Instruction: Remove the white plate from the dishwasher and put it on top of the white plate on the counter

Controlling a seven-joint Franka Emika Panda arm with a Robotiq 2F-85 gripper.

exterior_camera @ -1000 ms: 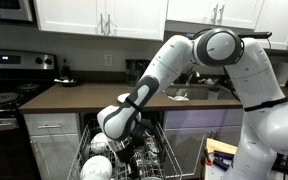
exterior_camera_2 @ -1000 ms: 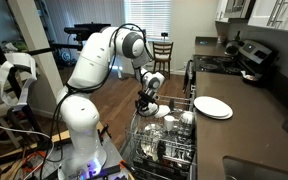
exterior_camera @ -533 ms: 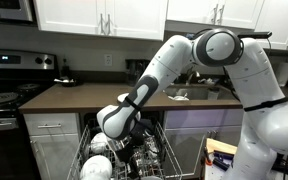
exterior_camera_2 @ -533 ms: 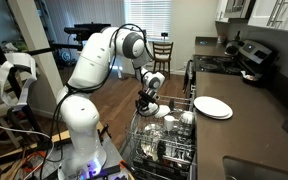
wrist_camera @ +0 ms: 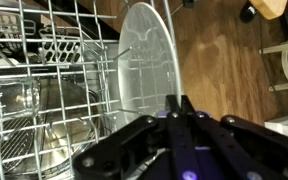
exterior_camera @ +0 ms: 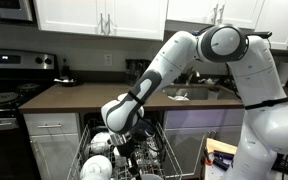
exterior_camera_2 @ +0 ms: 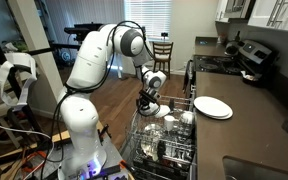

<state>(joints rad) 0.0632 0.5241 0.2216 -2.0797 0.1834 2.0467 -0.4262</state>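
In the wrist view the white plate (wrist_camera: 142,60) stands on edge in the dishwasher's wire rack (wrist_camera: 44,60), its glossy face towards the rack. My gripper (wrist_camera: 179,100) is shut, and its fingertips pinch the plate's right rim. In both exterior views the arm reaches down over the open dishwasher (exterior_camera_2: 164,140), with the gripper (exterior_camera_2: 147,103) at the rack's front corner and a bit of the plate (exterior_camera_2: 155,109) showing below it. A second white plate (exterior_camera_2: 212,107) lies flat on the dark counter (exterior_camera_2: 254,120).
White cups and clear glasses fill the rack (exterior_camera: 134,160). The black stove (exterior_camera: 4,95) stands next to the counter (exterior_camera: 84,95). A wooden chair (exterior_camera_2: 162,52) stands beyond on the wood floor. A dark pan (exterior_camera: 64,80) sits at the back of the counter.
The wrist has shifted slightly up and to the right over the rack. The gripper has stayed shut on the plate's rim.
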